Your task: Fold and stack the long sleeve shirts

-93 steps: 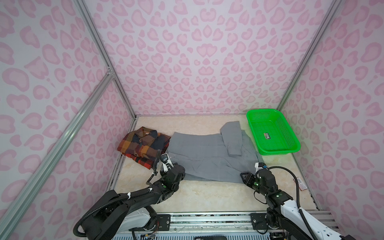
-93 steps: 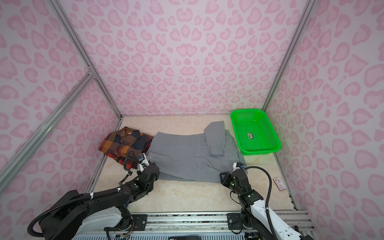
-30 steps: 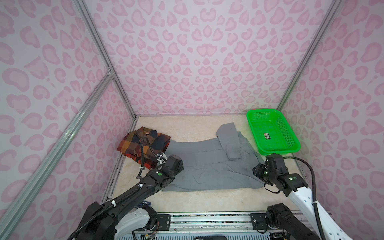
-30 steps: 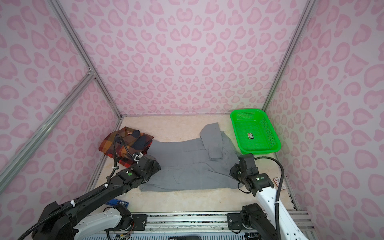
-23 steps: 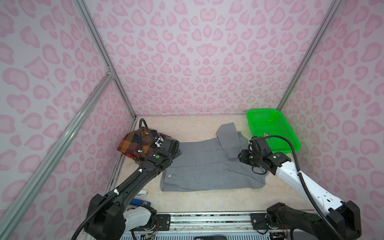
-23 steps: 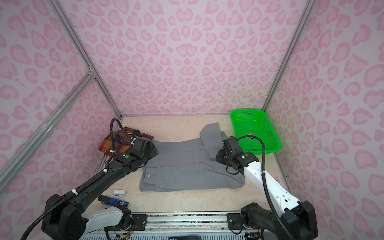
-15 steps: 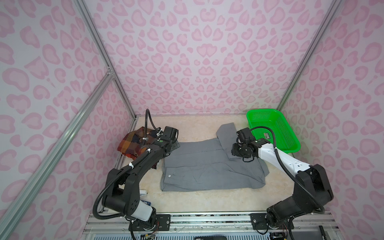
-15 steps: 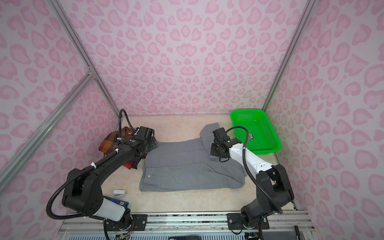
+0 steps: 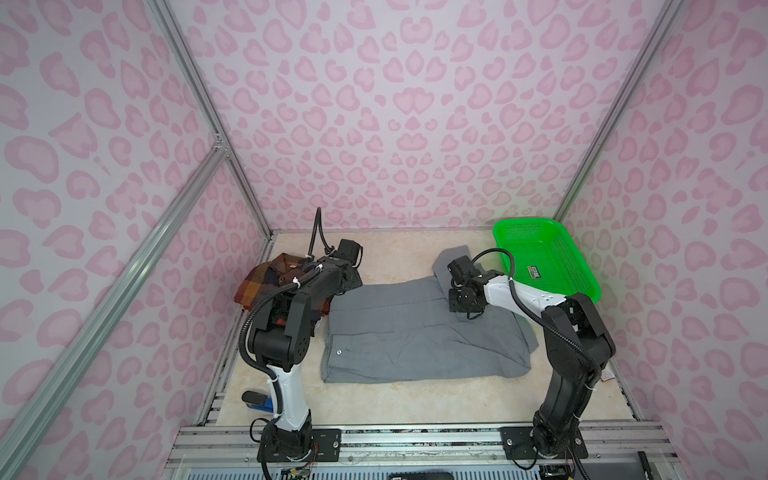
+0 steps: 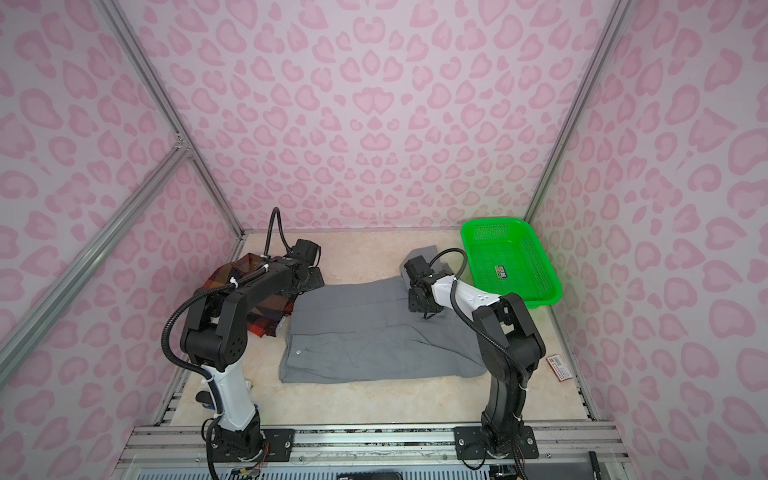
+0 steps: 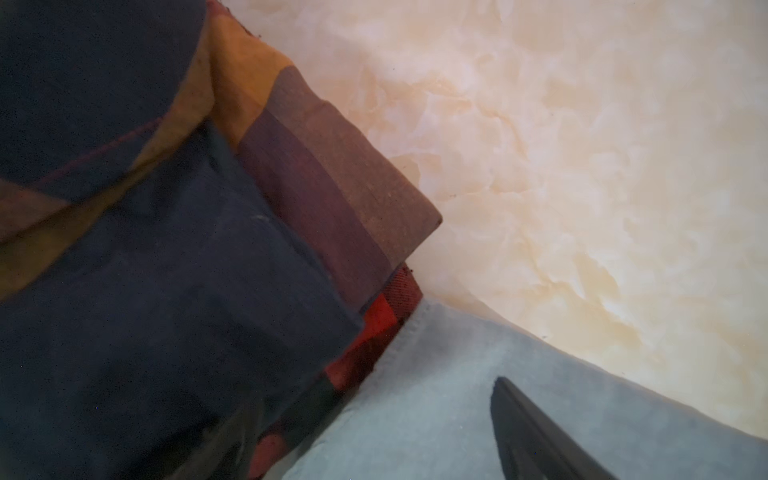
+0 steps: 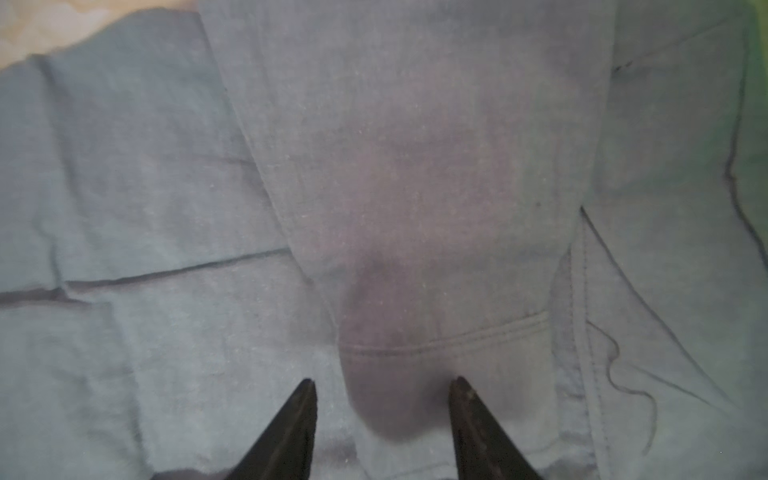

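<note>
Left gripper point(image 9: 353, 284) and right gripper point(image 12: 382, 384): jaws released.
Only the right wrist view shows the sleeve cuff point(image 12: 444, 345) lying between the fingertips point(image 12: 305, 395); both top views show the whole gray shirt point(image 9: 415, 332) at frame centre.

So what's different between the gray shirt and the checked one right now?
The gray shirt is one plain colour; the plaid shirt has orange, red, brown and navy checks. The gray shirt lies spread flat across the middle of the table and covers far more of it. The plaid shirt is gathered into a much smaller bundle at the left edge. Both rest on the table, meeting at one edge.
</note>
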